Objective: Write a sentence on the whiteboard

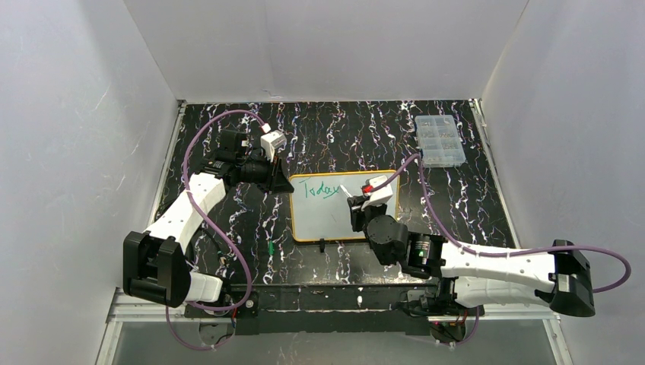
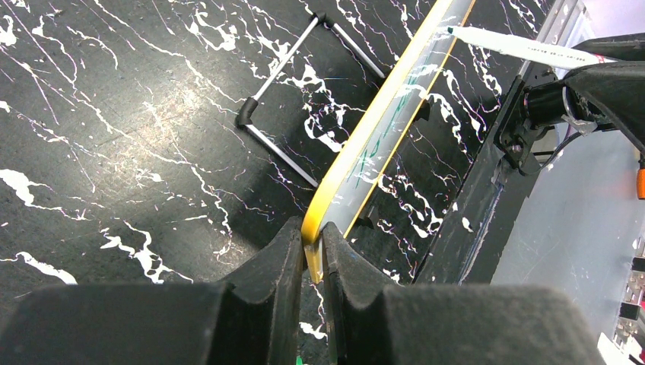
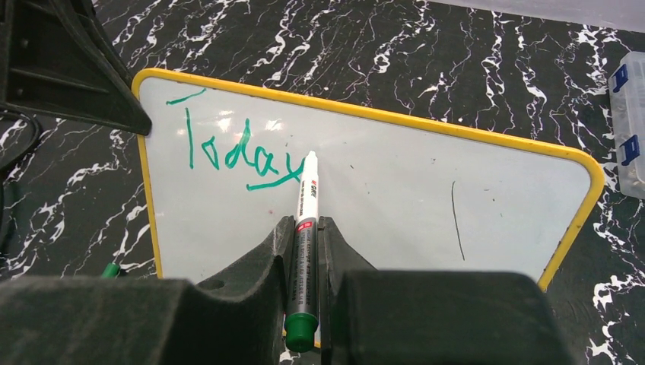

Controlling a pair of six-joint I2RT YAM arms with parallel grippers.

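The whiteboard (image 1: 335, 217), white with a yellow-orange frame, stands propped mid-table; green "Today" is written at its top left (image 3: 228, 156). My left gripper (image 1: 281, 182) is shut on the board's top-left corner; in the left wrist view (image 2: 310, 247) the yellow frame (image 2: 380, 122) sits between the jaws. My right gripper (image 1: 359, 207) is shut on a green marker (image 3: 304, 220), its tip touching the board just right of the "y". The marker also shows in the left wrist view (image 2: 525, 47). A thin dark stroke (image 3: 456, 220) marks the board's right part.
A clear compartmented plastic box (image 1: 439, 140) sits at the back right, its edge in the right wrist view (image 3: 630, 122). A small green cap (image 1: 271, 249) lies left of the board's lower corner. The board's wire stand (image 2: 281, 114) rests behind it. White walls enclose the table.
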